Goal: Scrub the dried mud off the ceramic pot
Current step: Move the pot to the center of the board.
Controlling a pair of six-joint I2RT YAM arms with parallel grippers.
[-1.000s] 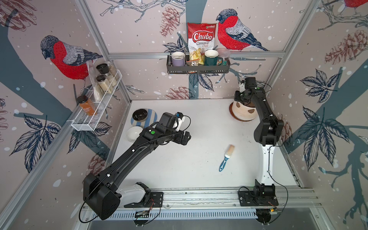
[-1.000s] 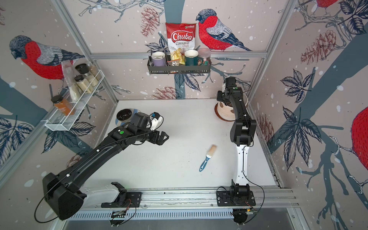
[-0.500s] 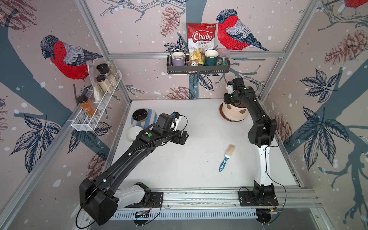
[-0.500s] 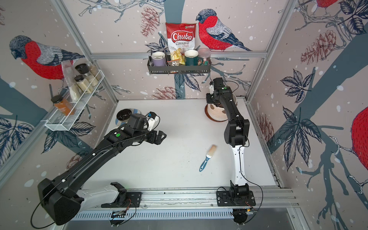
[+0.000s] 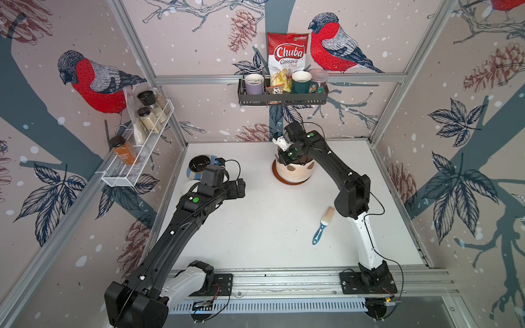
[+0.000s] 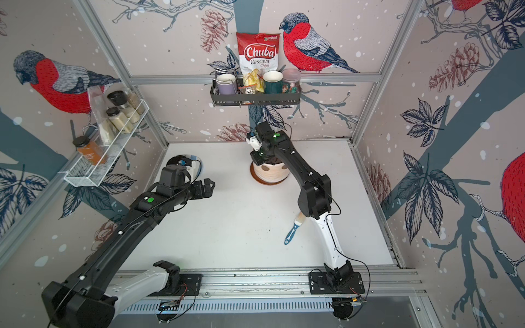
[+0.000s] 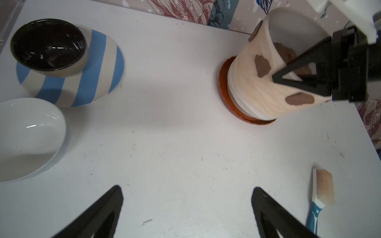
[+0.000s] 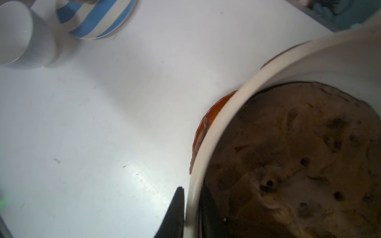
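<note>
We pinch the ceramic pot (image 7: pixel 253 90) by its rim with our right end effector (image 8: pixel 190 192), dried mud (image 7: pixel 262 66) facing our left end effector (image 7: pixel 186 189), spread wide and empty, the brush (image 7: pixel 322 185) lying to its right, bristles potward.

ceramic pot (image 8: pixel 222 127) cropped by edge, brush (image 6: pixel 292 231) bristles partly hidden

- Left arm (image 5: pixel 181 230) stretched forward from its base at the near edge, elbow sharply folded, wrist held aloft.
- Left gripper (image 7: pixel 186 188) spread wide and empty, fingers pointing toward the right arm's side.
- Right arm (image 5: pixel 335 167) risen from its base, bent moderately at the elbow, reaching far back.
- Right gripper (image 8: pixel 191 191) angled downward, clamped on the rim of the ceramic pot (image 5: pixel 294 174), one finger outside, one inside.
</note>
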